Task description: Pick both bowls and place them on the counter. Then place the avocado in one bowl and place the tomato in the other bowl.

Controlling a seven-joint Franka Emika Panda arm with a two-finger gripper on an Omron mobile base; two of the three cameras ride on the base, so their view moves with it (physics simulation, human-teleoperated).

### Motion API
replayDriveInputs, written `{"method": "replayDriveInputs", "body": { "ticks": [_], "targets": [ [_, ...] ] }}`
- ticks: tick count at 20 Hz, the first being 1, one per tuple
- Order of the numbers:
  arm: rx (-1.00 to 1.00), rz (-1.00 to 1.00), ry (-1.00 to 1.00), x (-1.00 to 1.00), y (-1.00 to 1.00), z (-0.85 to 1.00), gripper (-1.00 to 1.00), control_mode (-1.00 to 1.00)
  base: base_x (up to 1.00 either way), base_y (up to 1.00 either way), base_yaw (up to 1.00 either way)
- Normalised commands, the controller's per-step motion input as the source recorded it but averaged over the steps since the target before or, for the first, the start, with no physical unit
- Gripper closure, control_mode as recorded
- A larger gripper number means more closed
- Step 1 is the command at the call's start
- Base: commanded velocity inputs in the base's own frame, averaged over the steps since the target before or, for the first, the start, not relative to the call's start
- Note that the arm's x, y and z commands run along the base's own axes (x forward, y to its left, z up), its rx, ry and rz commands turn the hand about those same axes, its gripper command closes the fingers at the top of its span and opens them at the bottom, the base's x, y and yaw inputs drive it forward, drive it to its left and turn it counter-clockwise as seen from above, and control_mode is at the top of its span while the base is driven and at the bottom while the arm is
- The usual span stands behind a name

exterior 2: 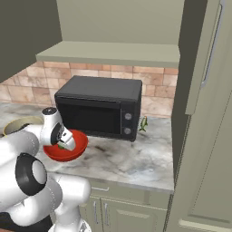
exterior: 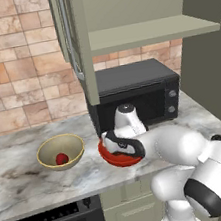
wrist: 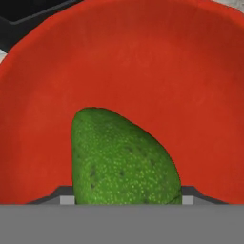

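Marble counter [exterior: 22, 179] under cabinets, microwave [exterior: 135, 96] at back. Red bowl [exterior: 121, 158] in front of microwave; tan-olive bowl [exterior: 61, 151] at its 9 o'clock, tomato [exterior: 62, 158] inside. Gripper [exterior 2: 63, 144] low over red bowl, pinching avocado [wrist: 125, 159]. Risks, judged: release from tilt rolls avocado against wall; descending hand nudges bowl toward counter edge.

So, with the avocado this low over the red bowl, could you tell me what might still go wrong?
1. The avocado is held roughly over the middle of the red bowl; once let go it may roll about inside.
2. The claw hangs inside the bowl's rim, so lifting away at a slant might nudge the bowl along the counter.
3. The bowl stands close to the microwave, leaving the arm little room there.
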Motion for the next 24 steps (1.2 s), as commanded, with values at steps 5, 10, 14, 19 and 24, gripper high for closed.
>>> {"method": "replayDriveInputs", "body": {
  "ticks": [5, 10, 14, 19, 24],
  "targets": [
    [0.0, 0.03, 0.08, 0.26, 0.11, -0.11, 1.0, -1.0, 0.0, 0.0, 0.0],
    [0.0, 0.05, 0.06, 0.13, 0.05, -0.06, 1.0, -1.0, 0.0, 0.0, 0.0],
    [0.0, 0.05, 0.0, -0.05, 0.02, -0.06, 1.0, -1.0, 0.0, 0.0, 0.0],
    [0.0, 0.04, 0.0, -0.04, 0.0, -0.15, 1.0, -1.0, 0.0, 0.0, 0.0],
    [0.0, 0.03, 0.0, -0.08, 0.0, -0.16, 1.0, -1.0, 0.0, 0.0, 0.0]
  ]
}}
